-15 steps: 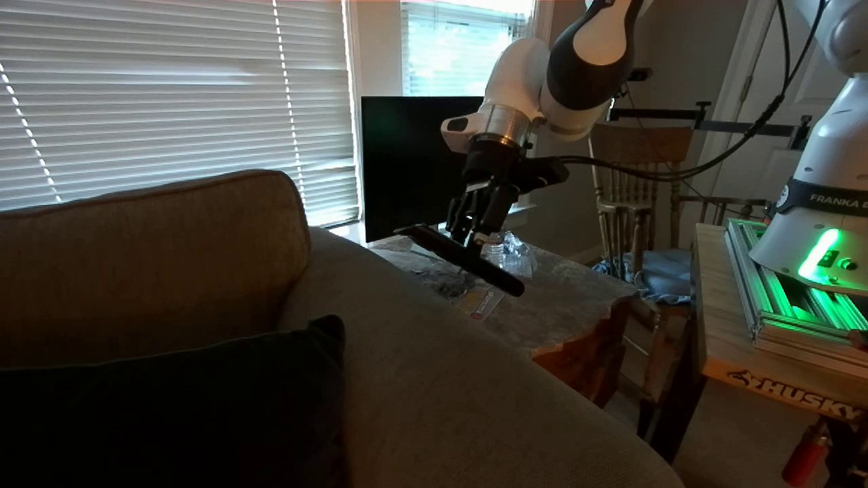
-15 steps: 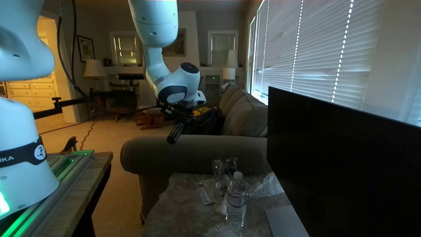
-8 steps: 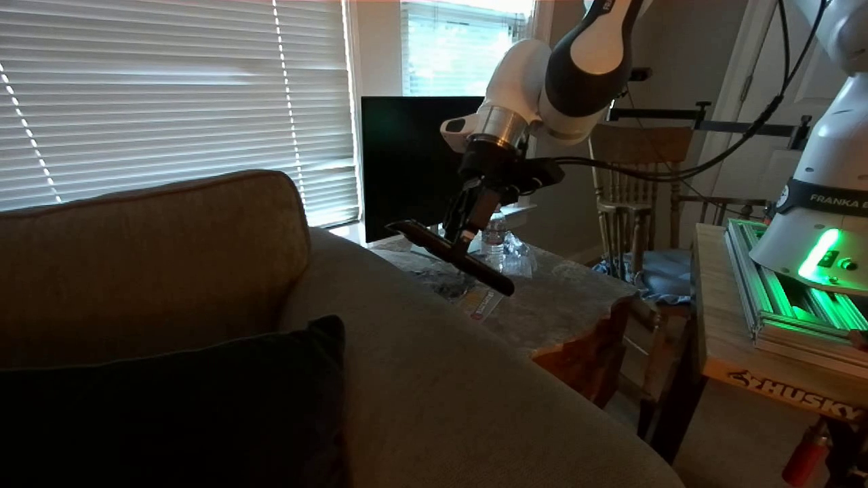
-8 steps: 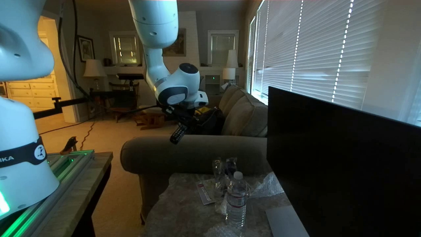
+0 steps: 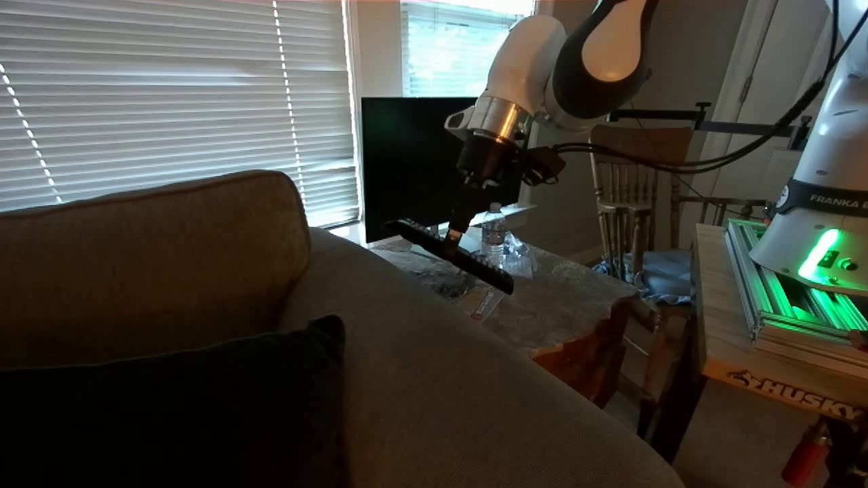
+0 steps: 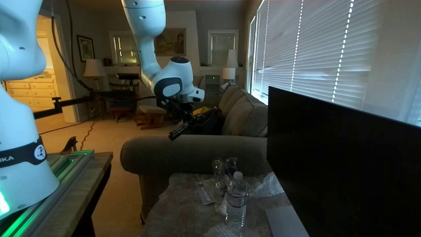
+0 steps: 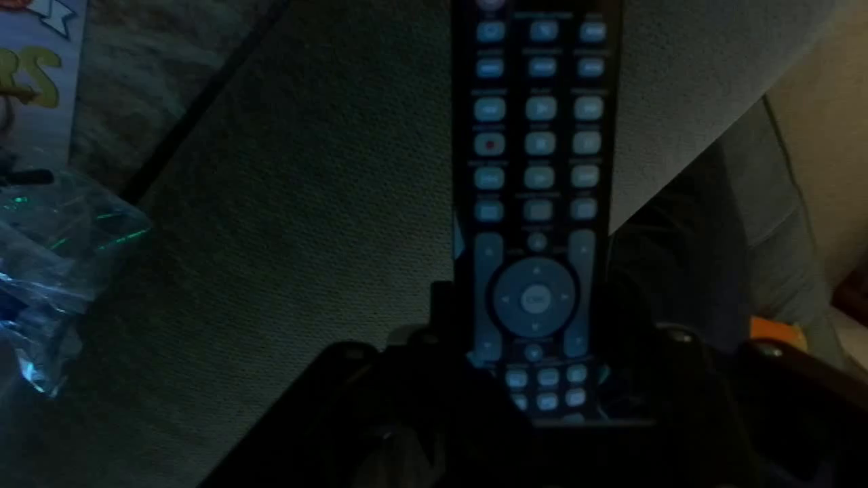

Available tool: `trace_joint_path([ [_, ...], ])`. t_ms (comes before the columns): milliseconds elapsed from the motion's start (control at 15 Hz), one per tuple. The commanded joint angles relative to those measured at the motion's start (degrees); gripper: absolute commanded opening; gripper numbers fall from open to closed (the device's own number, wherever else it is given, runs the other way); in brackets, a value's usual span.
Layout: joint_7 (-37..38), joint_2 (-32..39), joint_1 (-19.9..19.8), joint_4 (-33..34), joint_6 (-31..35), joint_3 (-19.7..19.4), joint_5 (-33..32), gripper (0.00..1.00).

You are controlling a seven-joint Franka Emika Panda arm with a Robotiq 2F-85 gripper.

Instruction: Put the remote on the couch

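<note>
Two fingers [image 7: 442, 312] of my gripper [image 5: 452, 240] pinch the black remote control [image 7: 539, 169] by its long edges, close to its direction ring [image 7: 534, 298], and hold it in the air. It hangs tilted, one end dipping, near the rolled arm [image 6: 194, 154] of the beige sofa [image 5: 400, 379] and, as far as I can judge, not touching it; behind it in the wrist view lies sofa fabric. I take this as the carry, with the setting down not yet done.

Letting go too soon is my chief worry: the rolled arm's top is rounded and the remote control slim, so from here it could slide down to the end table [image 5: 563, 308], perhaps against the water bottle [image 6: 236, 204], or to the carpet [image 6: 120, 191]. Crossing too low is another: the dipping end could snag on the rolled arm and turn the remote control in my grip, since a good length sticks out past the fingers. Releasing over the slope of the dark throw pillow [image 5: 176, 413] might send it slipping too. I would clear the rolled arm, level the remote control, and only then loosen.
</note>
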Motion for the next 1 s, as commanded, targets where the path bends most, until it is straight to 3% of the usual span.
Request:
trace_joint_path([
  [0,10.6,-9.7,15.0,-3.5,0.1,-11.6,6.2,0.28],
  [267,25.8,-12.3,32.5,-3.9,-1.7,-26.2,5.7,0.28],
  [333,28.2,-11.8,35.2,-3.2,-2.9,-27.6,6.1,0.28],
  [400,21.3,-10.1,30.1,-2.7,-1.0,-24.1,6.6,0.28],
  [467,22.3,-10.2,32.0,-2.7,-1.1,-25.2,6.6,0.53],
  [800,21.3,-10.0,30.6,-2.7,-1.2,-24.9,6.8,0.53],
  [867,21.2,-10.0,30.6,-2.7,-1.1,-24.9,6.8,0.28],
  [933,22.1,-9.4,29.9,-1.8,-2.0,-23.6,8.0,0.28],
])
